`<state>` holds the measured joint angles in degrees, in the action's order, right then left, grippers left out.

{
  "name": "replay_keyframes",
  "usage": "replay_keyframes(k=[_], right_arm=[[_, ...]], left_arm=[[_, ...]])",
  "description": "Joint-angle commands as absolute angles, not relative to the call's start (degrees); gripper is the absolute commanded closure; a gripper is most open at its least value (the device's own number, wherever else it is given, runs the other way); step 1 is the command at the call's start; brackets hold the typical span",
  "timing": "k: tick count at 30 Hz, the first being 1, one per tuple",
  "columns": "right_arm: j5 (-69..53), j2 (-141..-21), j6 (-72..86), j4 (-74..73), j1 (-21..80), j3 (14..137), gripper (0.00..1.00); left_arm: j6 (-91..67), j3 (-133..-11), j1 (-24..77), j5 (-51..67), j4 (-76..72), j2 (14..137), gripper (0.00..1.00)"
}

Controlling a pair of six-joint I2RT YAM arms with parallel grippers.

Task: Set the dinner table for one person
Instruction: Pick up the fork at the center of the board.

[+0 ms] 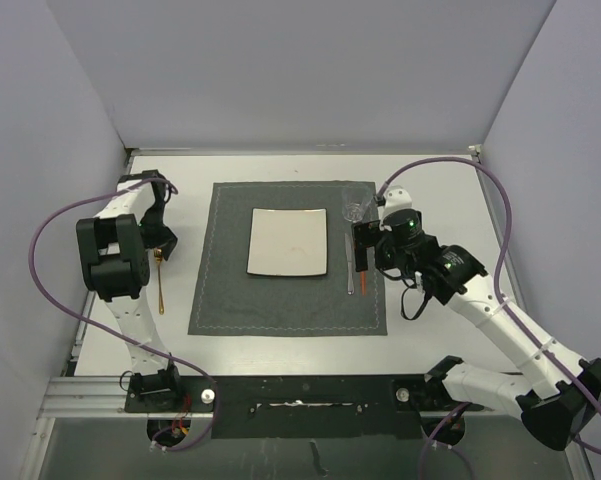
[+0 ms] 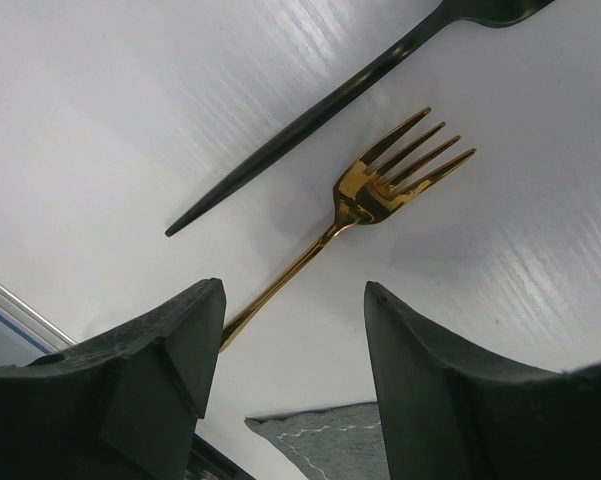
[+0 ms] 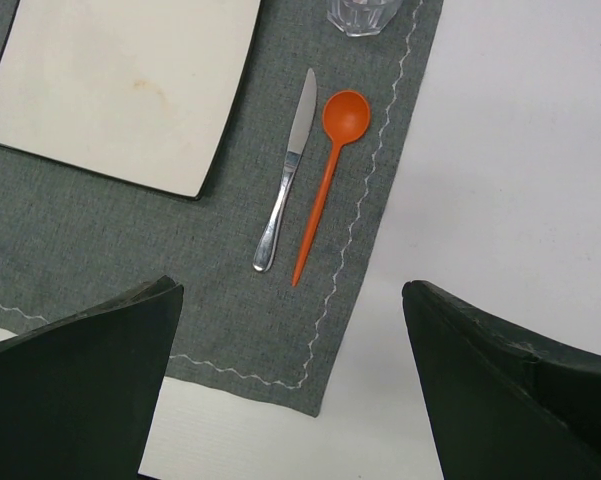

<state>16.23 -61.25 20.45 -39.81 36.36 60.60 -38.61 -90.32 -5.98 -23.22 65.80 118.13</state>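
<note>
The dinner table [image 1: 280, 168] fills the middle of the overhead view, and on its bare white surface left of the grey placemat [image 1: 220, 290] lies a gold fork [image 2: 365, 190]. In the left wrist view its long axis runs diagonally, tines upper right and handle end lower left beside one finger, parallel to a black utensil [image 2: 310, 120]. The left gripper [image 2: 292, 320] is nearer, jaws apart astride the handle and clamping nothing. The right gripper [image 3: 290, 380], jaws wide, hangs over the placemat's right edge.
</note>
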Motion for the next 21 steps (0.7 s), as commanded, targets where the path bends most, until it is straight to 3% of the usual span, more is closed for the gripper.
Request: replay_keyframes(k=[1,21], right_arm=[[16.54,-58.94,20.36,-37.42,35.84,60.90,0.02],[18.02,-59.53,20.30,-38.75,34.83,61.61,0.02]], left_arm=[[-39.68,-91.62,-6.15,-22.92,65.81,117.44,0.44],[-37.89,-102.26,-7.03,-21.02,64.13,130.52,0.42]])
